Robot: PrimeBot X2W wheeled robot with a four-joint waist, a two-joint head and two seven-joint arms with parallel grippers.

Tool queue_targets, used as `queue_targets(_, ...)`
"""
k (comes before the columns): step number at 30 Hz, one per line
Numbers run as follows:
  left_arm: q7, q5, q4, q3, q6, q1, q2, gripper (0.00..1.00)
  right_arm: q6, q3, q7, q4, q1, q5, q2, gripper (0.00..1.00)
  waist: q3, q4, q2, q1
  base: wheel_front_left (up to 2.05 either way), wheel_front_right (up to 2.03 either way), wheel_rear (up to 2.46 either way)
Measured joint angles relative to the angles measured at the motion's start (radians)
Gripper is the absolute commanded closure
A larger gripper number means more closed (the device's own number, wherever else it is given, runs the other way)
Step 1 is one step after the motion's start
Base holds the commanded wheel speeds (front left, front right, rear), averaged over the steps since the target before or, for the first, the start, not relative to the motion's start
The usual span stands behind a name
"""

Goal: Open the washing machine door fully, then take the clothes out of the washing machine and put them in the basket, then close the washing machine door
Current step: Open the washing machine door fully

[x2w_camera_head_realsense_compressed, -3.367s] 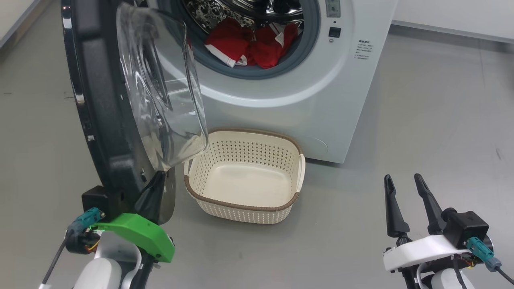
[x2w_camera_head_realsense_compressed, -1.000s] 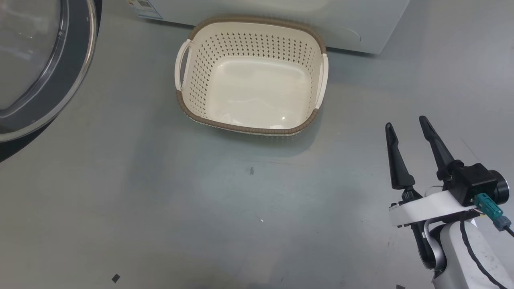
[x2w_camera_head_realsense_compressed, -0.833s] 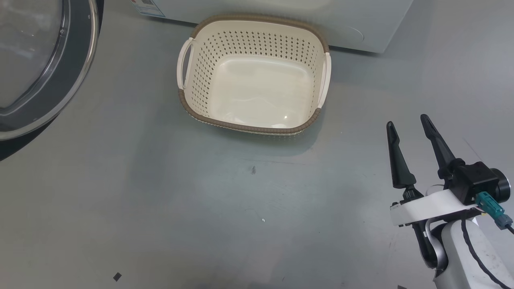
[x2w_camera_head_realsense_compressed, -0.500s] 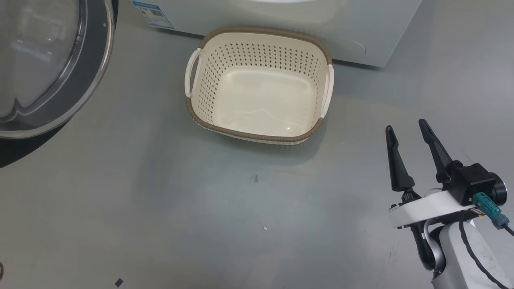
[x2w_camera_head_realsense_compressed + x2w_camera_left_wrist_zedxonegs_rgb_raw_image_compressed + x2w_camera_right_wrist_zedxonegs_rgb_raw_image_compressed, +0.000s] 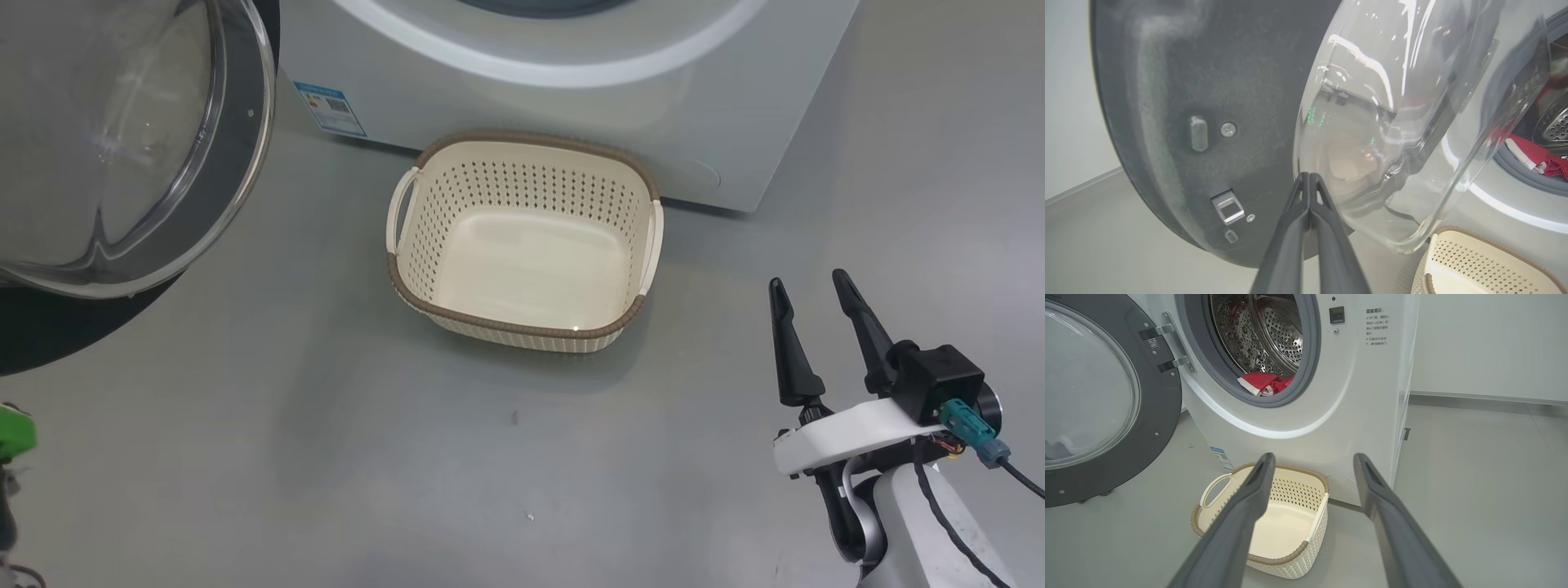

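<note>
The red clothes (image 5: pixel 1263 383) lie in the steel drum (image 5: pixel 1278 339) of the washing machine (image 5: pixel 1306 428), while the basket (image 5: pixel 522 328) just in front of it holds a bare cream bottom. The washing machine door (image 5: pixel 1161 416) stands wide open at the left. The left gripper (image 5: pixel 1309 176) has its 2 fingers pressed together on nothing, beside the door's glass; the right gripper (image 5: pixel 807 279), right of the basket, has its 2 spread apart.

Bright, even light; glare streaks on the washing machine door (image 5: pixel 1367 53); soft shadows
</note>
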Motion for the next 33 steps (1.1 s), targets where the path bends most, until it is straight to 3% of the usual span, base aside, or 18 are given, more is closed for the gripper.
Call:
queue_targets(16,-0.014,0.015,-0.053,-0.110,-0.050,0.151,-0.079,1.00,0.000,-0.010,0.000,0.025,0.056,0.027,0.029,0.00,-0.191,-0.061,0.0000,0.0000,0.00,0.00,0.00)
queue_targets(23,-0.040,0.044,-0.133,-0.186,-0.059,0.229,-0.098,1.00,0.000,-0.010,-0.001,0.026,0.085,0.031,0.035,0.00,-0.248,-0.123,0.0000,0.0000,0.00,0.00,0.00)
queue_targets(33,-0.062,0.044,-0.228,-0.222,-0.060,0.308,-0.141,1.00,0.000,-0.012,-0.001,0.014,0.110,0.031,0.036,0.00,-0.300,-0.219,0.0000,0.0000,0.00,0.00,0.00)
